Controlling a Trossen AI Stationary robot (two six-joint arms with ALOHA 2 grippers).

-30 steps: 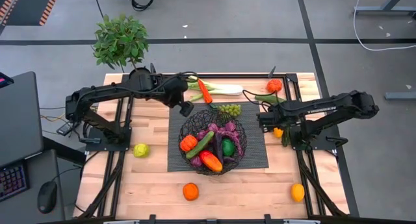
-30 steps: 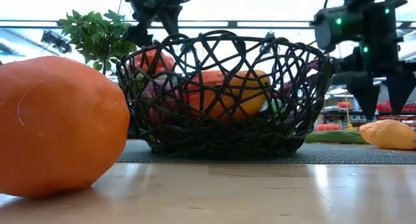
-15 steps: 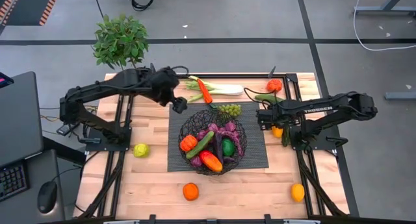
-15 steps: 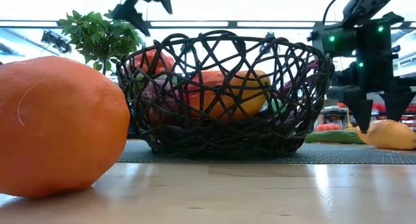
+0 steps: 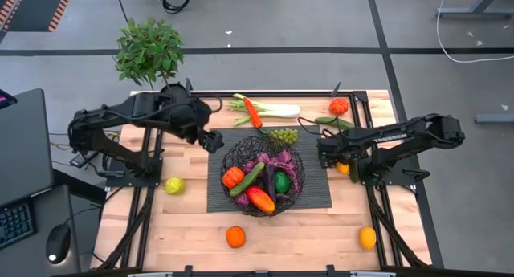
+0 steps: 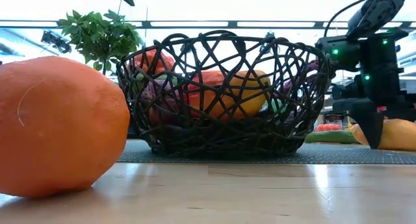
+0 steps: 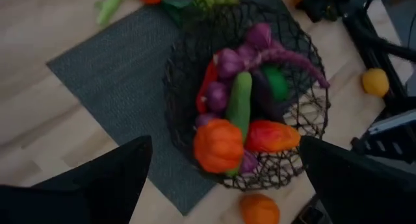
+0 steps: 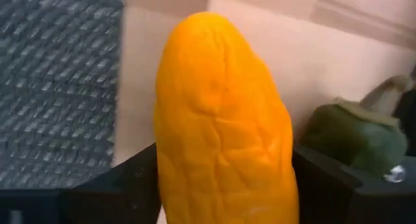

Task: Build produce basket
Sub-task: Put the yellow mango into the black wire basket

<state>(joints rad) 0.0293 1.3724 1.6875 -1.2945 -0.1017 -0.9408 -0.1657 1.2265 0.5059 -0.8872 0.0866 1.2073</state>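
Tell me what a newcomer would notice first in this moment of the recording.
The black wire basket at the table's middle, on a grey mat, piled with colourful toy produce. Just to its right, the right gripper is down at the table, its fingers on either side of a yellow-orange fruit. In the low view, a big orange fills the foreground.

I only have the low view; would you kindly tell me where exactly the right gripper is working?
Observer: The right gripper is down over a yellow fruit on bare wood, just off the mat.
Operator: And the left gripper?
Observer: The left gripper hovers open, empty, over the mat's back-left corner.
Operator: Anything behind the basket?
Observer: Green grapes lie on the mat behind the basket.
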